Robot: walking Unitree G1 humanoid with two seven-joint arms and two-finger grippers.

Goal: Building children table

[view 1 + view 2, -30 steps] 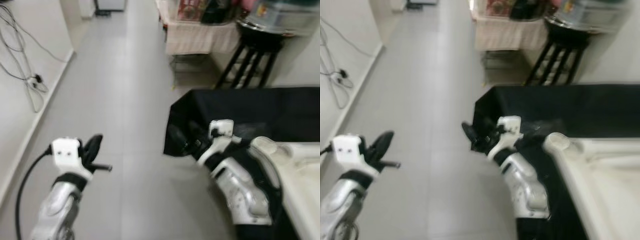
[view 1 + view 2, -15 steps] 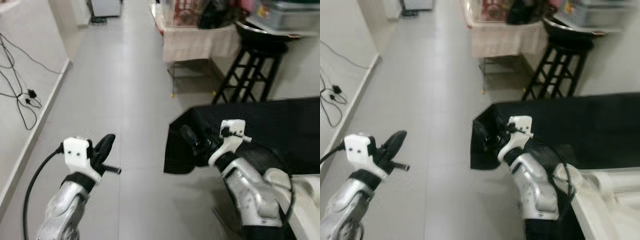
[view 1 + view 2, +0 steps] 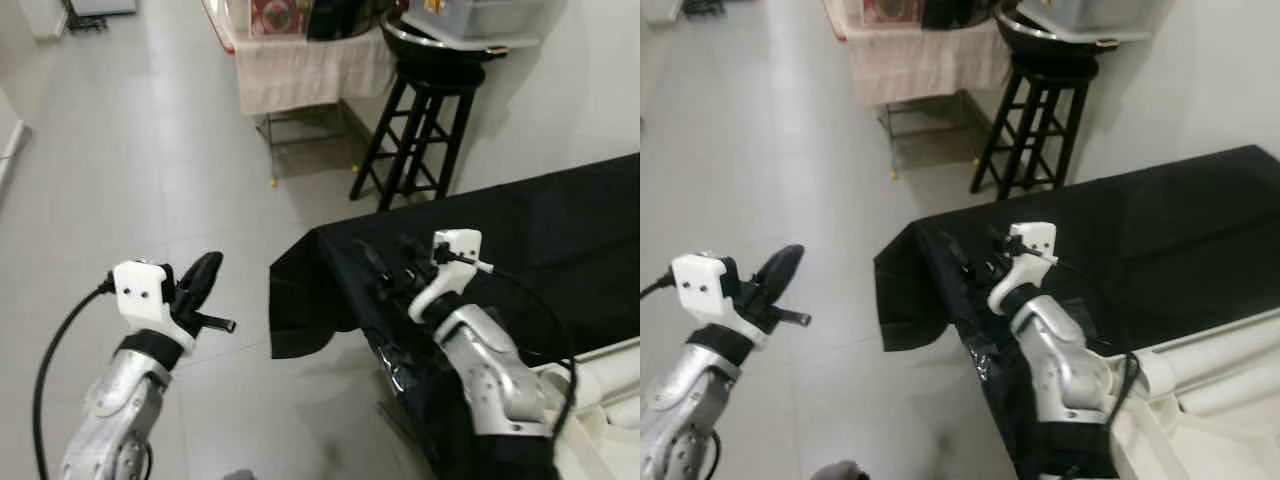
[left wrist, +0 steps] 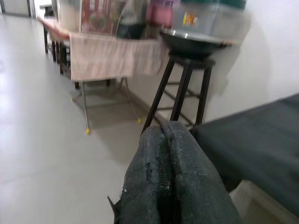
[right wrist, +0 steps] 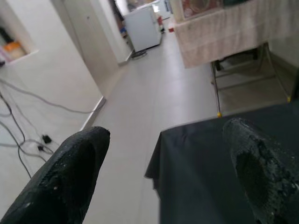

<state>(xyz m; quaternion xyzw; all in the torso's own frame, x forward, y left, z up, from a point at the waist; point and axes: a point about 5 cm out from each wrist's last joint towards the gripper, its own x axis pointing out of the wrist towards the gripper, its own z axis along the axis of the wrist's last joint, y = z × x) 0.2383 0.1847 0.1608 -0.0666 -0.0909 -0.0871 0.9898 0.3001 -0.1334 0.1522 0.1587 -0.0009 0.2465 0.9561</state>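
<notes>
Two grippers noted in the foreground. Left gripper point(image 3: 205, 275) raised over bare grey floor point(image 3: 120, 170), fingers pressed together, grasping nothing; closure confirmed in left wrist view. Right gripper point(image 5: 166, 168) held above the corner of the black cloth point(image 3: 560, 230), fingers spread wide apart, empty. White table part point(image 3: 1210, 380), moulded plastic, lying on the cloth at the robot's near right, beside the right arm point(image 3: 490, 370). Cloth corner draped down toward the floor. Farther off: black stool point(image 3: 420, 130) carrying a dark basin point(image 3: 440, 40). Beyond and left of it, cloth-covered table point(image 3: 310, 65) with assorted goods, details unclear.
</notes>
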